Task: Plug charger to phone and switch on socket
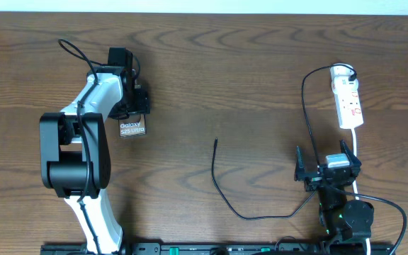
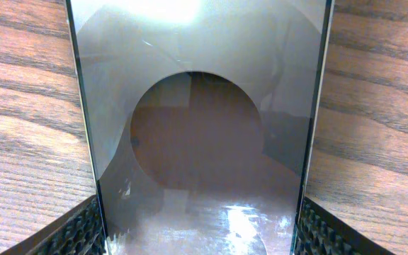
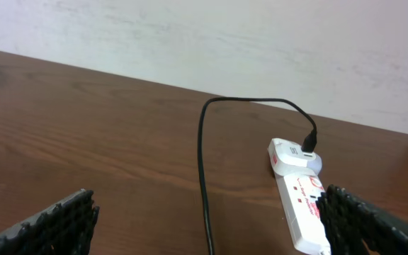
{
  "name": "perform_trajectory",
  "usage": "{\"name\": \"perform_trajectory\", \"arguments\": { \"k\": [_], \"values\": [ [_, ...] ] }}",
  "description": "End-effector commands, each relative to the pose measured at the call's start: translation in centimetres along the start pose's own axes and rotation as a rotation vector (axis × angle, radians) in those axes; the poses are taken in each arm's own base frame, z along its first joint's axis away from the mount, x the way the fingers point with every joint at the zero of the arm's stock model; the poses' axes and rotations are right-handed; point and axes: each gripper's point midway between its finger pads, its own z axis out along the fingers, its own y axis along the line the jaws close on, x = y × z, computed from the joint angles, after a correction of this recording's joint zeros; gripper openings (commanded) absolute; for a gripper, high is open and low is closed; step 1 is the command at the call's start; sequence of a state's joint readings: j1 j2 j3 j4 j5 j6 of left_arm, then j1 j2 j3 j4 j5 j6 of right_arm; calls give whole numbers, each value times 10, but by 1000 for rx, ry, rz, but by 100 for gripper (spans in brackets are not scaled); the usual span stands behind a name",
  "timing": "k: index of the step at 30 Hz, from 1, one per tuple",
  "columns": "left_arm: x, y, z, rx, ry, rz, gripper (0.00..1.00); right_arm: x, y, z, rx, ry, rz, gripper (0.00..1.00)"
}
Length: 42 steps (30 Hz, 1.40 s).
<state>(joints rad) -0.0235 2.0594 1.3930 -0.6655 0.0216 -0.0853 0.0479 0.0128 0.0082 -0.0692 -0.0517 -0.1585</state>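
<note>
Phone [image 2: 197, 142] fills our left wrist view, clamped in left gripper [image 1: 134, 111], 10 o'clock overhead. Right gripper [image 1: 326, 165] gapes empty, 4 o'clock. Charger [image 1: 222, 193] tip lies loose at centre; socket [image 1: 348, 103] at 2 o'clock. We judge plugging and switching both remain.

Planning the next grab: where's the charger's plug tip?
Overhead, the charger's plug tip lies near the middle of the table, between the phone and the right gripper, touching neither.

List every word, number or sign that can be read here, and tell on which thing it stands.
"Galaxy S25 Ultra": white letters on the phone, overhead view.
Red marks on the white power strip: too small and blurred to read in any view.
No other text can be read.
</note>
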Motion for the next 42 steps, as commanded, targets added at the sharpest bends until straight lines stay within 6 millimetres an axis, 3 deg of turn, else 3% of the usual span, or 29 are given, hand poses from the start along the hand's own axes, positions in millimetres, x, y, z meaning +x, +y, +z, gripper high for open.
{"name": "perform_trajectory", "arguments": {
  "k": [1,6,11,21,26,34,42],
  "values": [
    [3,5,10,-34,25,-2,8,2,-2,0,10,5,12,99],
    [1,4,7,-32,14,-3,7,2,-2,0,10,5,12,99],
    [-10,4,-14,-23,-43,-6,8,2,-2,0,10,5,12,99],
    [-33,-2,-90,34,-232,-12,8,2,-2,0,10,5,12,99],
    [-35,-23,-128,173,-302,-3,7,2,-2,0,10,5,12,99],
    [-30,-52,-166,439,-301,-123,7,2,-2,0,10,5,12,99],
    [-29,-51,-197,793,-176,-390,7,2,-2,0,10,5,12,99]
  ]
}}
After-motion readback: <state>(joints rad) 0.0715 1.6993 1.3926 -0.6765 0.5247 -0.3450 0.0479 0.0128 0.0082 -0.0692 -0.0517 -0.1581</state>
